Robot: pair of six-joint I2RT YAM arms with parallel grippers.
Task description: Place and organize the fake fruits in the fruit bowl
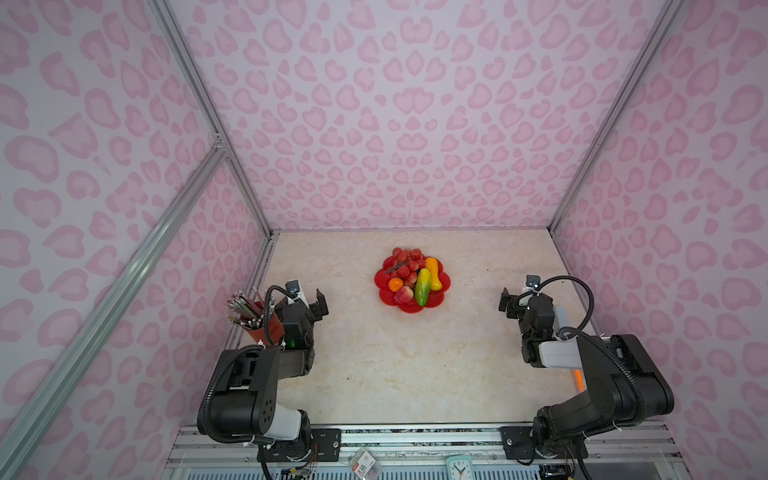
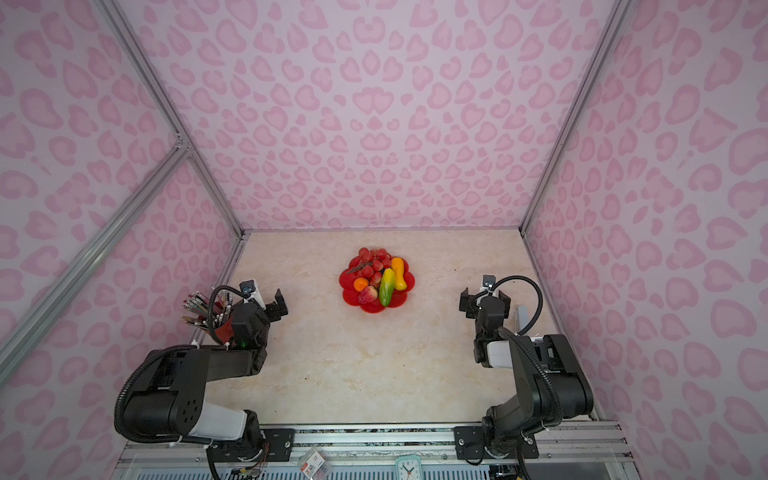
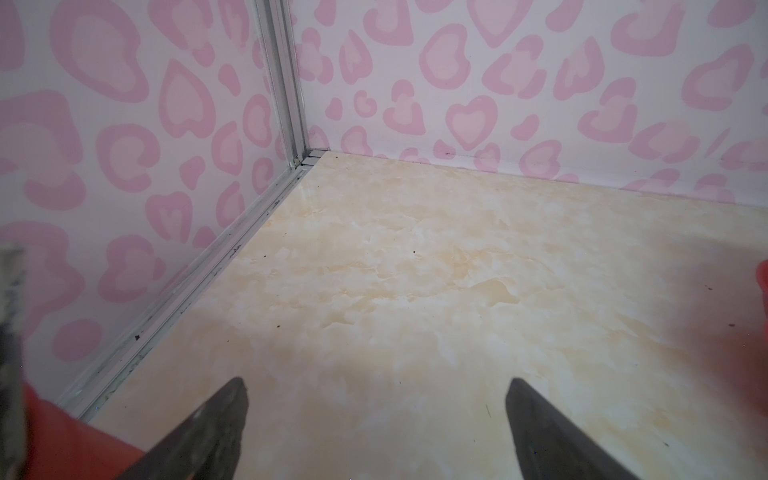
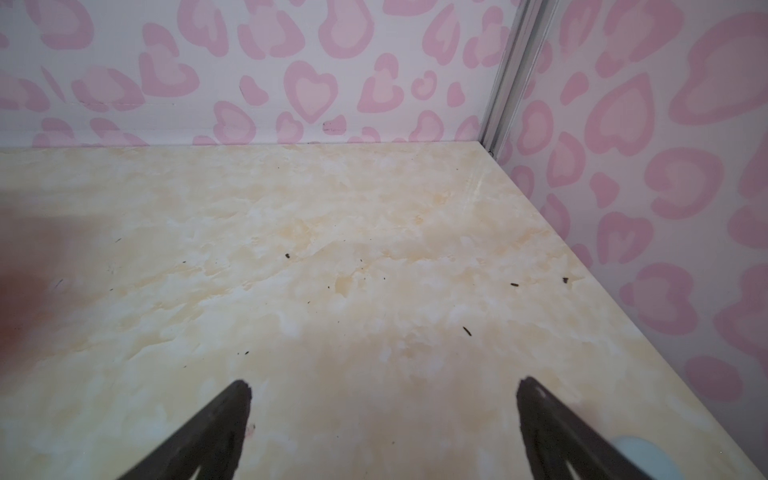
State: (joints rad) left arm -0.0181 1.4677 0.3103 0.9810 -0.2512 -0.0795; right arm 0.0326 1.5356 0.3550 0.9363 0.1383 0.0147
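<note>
The red scalloped fruit bowl (image 1: 381,281) (image 2: 345,281) sits at the middle back of the marble table in both top views. In it lie a red grape bunch (image 1: 405,262), a yellow-orange oblong fruit (image 1: 433,272), a green-yellow oblong fruit (image 1: 422,287), a small orange (image 1: 395,284) and a pink-red peach (image 1: 404,294). My left gripper (image 1: 309,300) (image 3: 376,390) hovers open and empty, well left of the bowl. On the other side my right gripper (image 1: 521,301) (image 4: 384,388) is open too, holding nothing, well right of the bowl.
A red pencil cup (image 1: 259,321) full of pencils stands against the left wall, right beside my left wrist, and shows as a red blur (image 3: 62,440) in the left wrist view. Pink heart-patterned walls close three sides. A small clock (image 1: 459,467) lies on the front rail.
</note>
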